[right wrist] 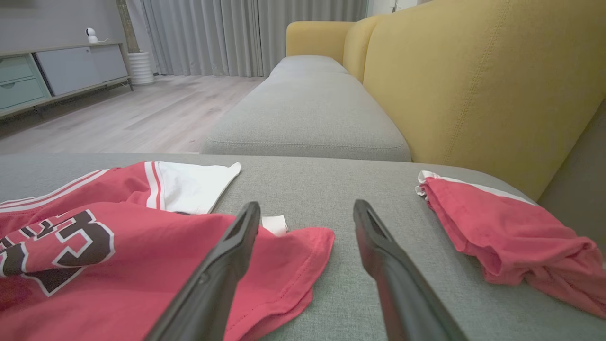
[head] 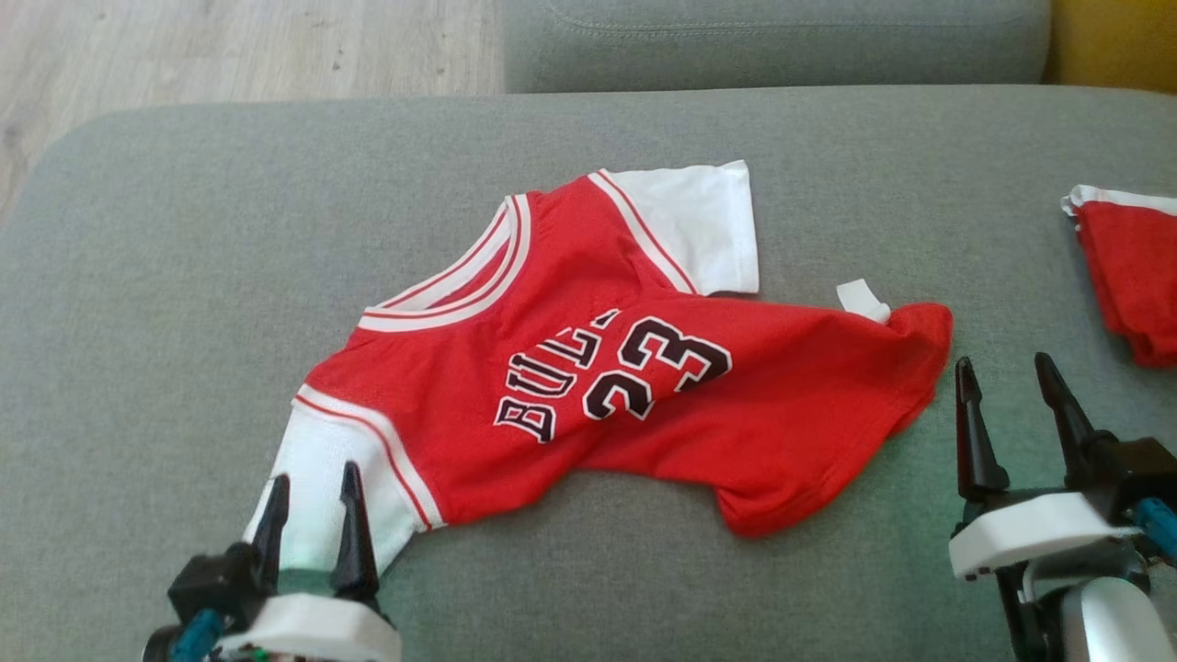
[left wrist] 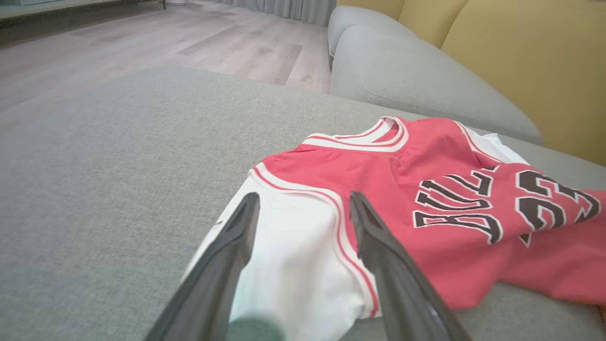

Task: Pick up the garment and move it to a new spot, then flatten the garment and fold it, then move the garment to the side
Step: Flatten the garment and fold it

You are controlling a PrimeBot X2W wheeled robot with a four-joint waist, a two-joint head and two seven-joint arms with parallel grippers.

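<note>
The garment (head: 607,386) is a red jersey with white sleeves and black lettering, lying face up and rumpled across the grey cushion (head: 184,276). My left gripper (head: 313,487) stands open over its near white sleeve (left wrist: 293,246), fingers either side of the cloth and holding nothing. My right gripper (head: 1011,377) is open just right of the jersey's red hem (right wrist: 284,265), clear of it. The hem and far white sleeve (right wrist: 194,184) appear in the right wrist view.
A second red garment (head: 1131,276) lies crumpled at the cushion's right edge (right wrist: 511,237). A yellow sofa back (right wrist: 473,85) rises beyond it. Another grey cushion (head: 772,37) sits behind, and wooden floor (head: 230,46) lies off the far left.
</note>
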